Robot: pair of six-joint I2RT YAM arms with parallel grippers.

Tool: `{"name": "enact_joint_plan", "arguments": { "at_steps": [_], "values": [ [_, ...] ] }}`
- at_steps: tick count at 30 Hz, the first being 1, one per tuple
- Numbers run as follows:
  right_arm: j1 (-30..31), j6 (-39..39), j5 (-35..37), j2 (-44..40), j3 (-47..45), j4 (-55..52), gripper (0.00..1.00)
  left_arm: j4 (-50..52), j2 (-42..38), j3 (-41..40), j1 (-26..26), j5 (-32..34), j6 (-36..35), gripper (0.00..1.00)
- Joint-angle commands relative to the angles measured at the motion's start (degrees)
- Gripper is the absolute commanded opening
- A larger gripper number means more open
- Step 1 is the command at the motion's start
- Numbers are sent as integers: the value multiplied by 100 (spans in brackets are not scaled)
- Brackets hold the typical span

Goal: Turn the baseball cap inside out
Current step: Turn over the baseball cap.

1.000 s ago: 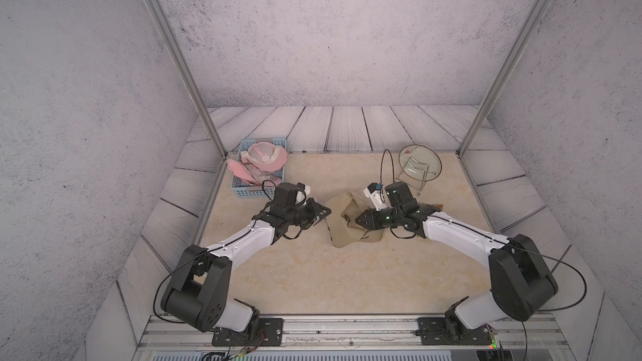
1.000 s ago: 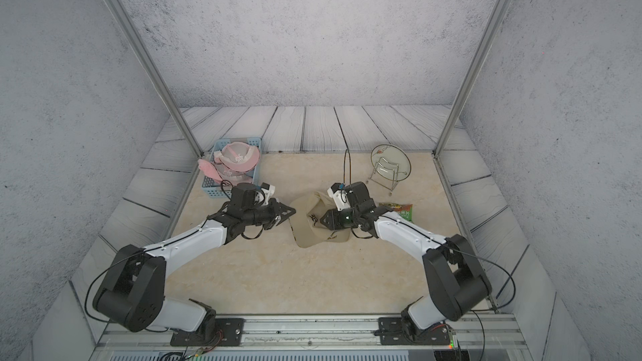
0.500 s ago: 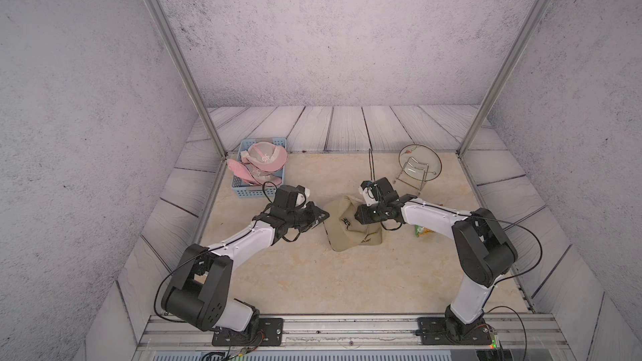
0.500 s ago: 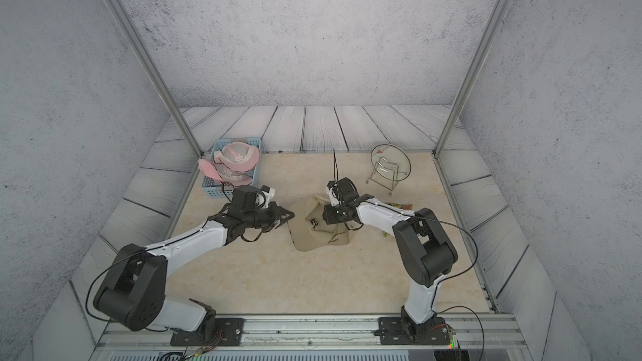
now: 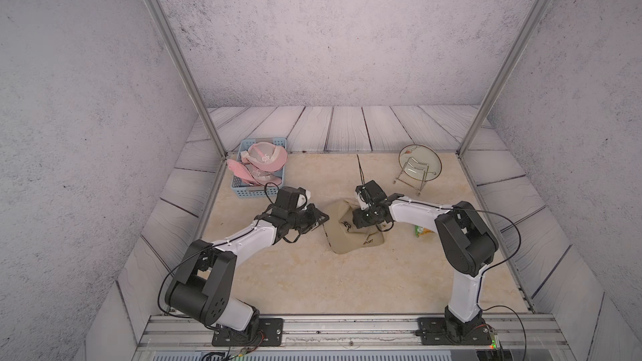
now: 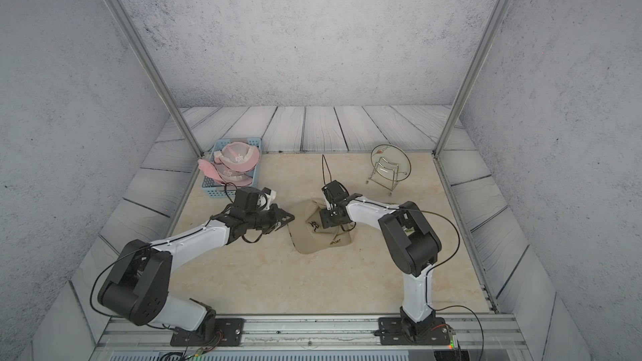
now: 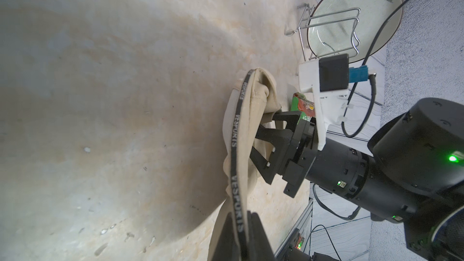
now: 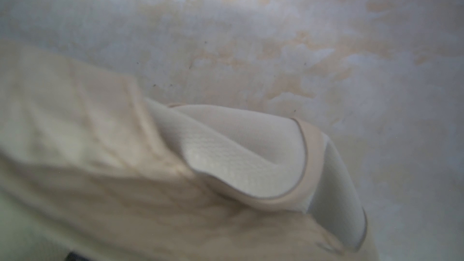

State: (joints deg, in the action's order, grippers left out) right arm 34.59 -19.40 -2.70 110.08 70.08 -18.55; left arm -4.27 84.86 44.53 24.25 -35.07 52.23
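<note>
Baseball cap (image 5: 347, 242) on beige marbled tabletop (image 5: 312, 283), grey textured walls (image 5: 330, 29) around

Baseball cap (image 5: 351, 234) of matt beige cloth, its band (image 7: 237, 131) woven black tape, its lining (image 8: 241, 156) dimpled white fabric; table (image 5: 312, 279) smooth, matt, marbled beige; basket (image 5: 258, 193) of perforated blue plastic; plate (image 5: 430, 164) glossy glazed ceramic, stand (image 5: 413, 171) of shiny metal wire

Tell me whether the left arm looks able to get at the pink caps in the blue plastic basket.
Probably not yet: the left gripper is shut on the band of the beige baseball cap. The blue plastic basket of pink caps lies close by, nothing between.
</note>
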Motion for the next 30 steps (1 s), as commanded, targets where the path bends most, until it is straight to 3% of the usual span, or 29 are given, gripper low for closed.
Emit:
{"name": "enact_joint_plan", "arguments": {
  "at_steps": [1,6,9,17,23,28,30],
  "values": [
    [51,2,271,402,108,-291,57,328,129,77,18,202,-282,0],
    [241,4,243,686,261,-331,50,326,208,61,18,251,-329,0],
    [289,5,127,816,340,-366,33,344,245,56,18,293,-364,0],
    [285,91,-207,607,193,-219,0,376,260,-9,-22,435,-389,0],
    [221,173,-879,-327,-112,-49,0,511,69,-127,-212,687,-367,0],
    [197,147,-441,-791,-315,-240,0,568,-55,-114,-289,587,-478,0],
    [197,132,-280,-709,-319,-362,6,590,8,-40,-289,445,-547,0]
  ]
}}
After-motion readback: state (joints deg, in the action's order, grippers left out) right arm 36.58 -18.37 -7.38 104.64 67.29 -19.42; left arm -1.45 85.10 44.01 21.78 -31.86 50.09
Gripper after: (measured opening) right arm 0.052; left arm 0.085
